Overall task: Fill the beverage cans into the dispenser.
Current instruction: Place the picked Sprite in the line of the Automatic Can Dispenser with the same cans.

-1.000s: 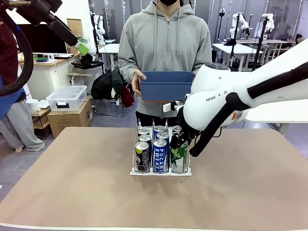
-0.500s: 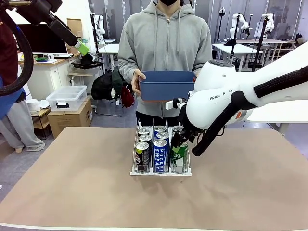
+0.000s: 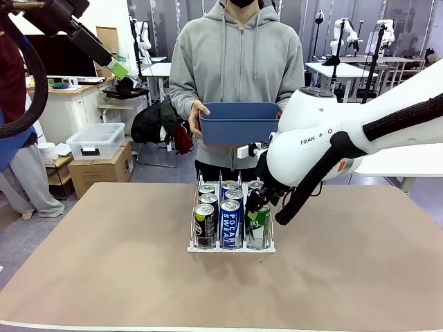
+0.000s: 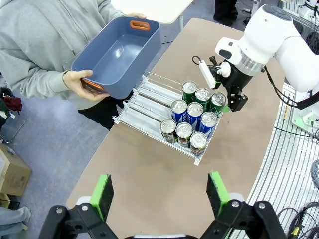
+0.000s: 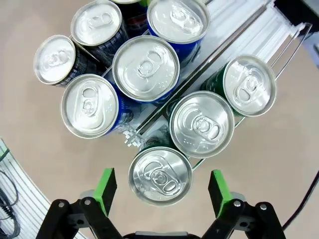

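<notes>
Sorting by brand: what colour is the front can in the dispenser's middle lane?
Blue with white lettering, clearest in the front view.

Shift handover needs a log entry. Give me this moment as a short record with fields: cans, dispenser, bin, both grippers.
cans: nine beverage cans standing in the rack, three per lane
dispenser: dispenser on the table, rear part of its lanes vacant
bin: blue bin held by the person, nothing inside
right gripper: right gripper open, pads either side of the front green can, not clamping it
left gripper: left gripper open, raised high above the table
</notes>
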`<state>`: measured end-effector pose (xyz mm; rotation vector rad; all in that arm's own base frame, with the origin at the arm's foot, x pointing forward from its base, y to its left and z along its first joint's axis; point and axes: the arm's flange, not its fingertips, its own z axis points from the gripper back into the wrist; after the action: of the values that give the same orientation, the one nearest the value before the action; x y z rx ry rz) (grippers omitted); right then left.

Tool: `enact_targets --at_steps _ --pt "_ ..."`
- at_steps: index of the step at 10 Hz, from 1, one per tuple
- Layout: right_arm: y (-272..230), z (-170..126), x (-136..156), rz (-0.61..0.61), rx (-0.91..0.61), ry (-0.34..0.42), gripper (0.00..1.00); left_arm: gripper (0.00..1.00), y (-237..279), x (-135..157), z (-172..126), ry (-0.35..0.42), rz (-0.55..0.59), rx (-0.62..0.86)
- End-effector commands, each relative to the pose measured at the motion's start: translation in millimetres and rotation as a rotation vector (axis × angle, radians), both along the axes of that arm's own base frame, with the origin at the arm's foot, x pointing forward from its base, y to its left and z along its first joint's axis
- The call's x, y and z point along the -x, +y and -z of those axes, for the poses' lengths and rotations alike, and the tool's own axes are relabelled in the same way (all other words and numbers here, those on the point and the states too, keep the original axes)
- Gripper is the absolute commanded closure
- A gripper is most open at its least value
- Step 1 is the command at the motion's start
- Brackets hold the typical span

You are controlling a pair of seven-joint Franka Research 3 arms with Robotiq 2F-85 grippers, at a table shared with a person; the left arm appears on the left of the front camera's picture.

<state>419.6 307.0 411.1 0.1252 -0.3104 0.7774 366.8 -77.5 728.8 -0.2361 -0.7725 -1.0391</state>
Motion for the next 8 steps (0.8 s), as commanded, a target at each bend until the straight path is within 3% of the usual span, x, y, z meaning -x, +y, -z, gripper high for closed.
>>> enact_targets --at_steps 1,3,8 --pt "-26 -36 16 -0.056 -0.075 -0.095 0.0 0.0 1 0 1 0.002 -0.002 0.001" --pt "-51 -79 20 -0.045 -0.109 -0.166 0.0 0.0 1 0 1 0.002 -0.002 0.001" --pt "-121 -192 10 -0.032 -0.178 -0.199 0.0 0.0 1 0 1 0.002 -0.002 0.001"
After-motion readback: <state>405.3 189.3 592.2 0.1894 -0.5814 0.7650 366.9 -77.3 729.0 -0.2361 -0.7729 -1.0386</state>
